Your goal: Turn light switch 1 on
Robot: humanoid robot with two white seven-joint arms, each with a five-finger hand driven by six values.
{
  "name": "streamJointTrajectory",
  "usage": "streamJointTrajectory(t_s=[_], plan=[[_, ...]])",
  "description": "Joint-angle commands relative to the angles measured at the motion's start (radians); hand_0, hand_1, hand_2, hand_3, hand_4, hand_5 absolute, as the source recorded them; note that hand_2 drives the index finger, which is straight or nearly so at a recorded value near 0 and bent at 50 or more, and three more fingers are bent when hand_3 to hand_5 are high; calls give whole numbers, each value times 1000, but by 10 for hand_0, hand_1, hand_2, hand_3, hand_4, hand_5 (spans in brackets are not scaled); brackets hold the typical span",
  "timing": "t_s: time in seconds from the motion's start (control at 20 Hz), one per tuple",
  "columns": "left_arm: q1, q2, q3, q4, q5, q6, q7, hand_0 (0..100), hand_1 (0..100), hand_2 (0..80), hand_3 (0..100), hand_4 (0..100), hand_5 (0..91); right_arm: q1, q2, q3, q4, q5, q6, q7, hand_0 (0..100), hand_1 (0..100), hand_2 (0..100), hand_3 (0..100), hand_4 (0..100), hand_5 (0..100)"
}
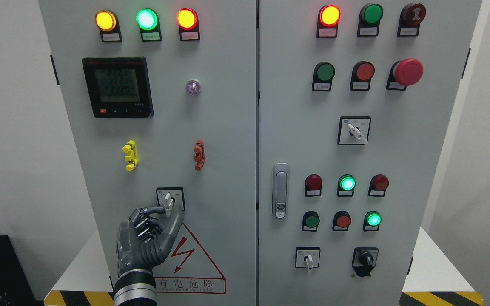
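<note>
Switch: rotary selector switch (169, 200), low on the left cabinet door (155, 127), just above the warning triangle (194, 259).
Handling: likely stiff, small lever; pinch its sides.
Fingers: left hand (147, 238) pinching the lever between forefinger and thumb.
Right hand: unseen.

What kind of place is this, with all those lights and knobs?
Probably an electrical room or industrial training lab: a grey control cabinet with lit indicator lamps, a digital meter and a red emergency stop button.
</note>
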Motion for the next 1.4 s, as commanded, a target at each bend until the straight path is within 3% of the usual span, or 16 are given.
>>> streamJointTrajectory(t_s=[0.0,1.35], plan=[[-7,-1,1,13,1,1,0,157,689,520,870,923,869,0,0,0,0,0,1,-1,307,0,0,0,0,0],[-24,-3,3,20,4,29,0,220,663,558,887,920,870,0,0,0,0,0,1,-1,308,0,0,0,0,0]])
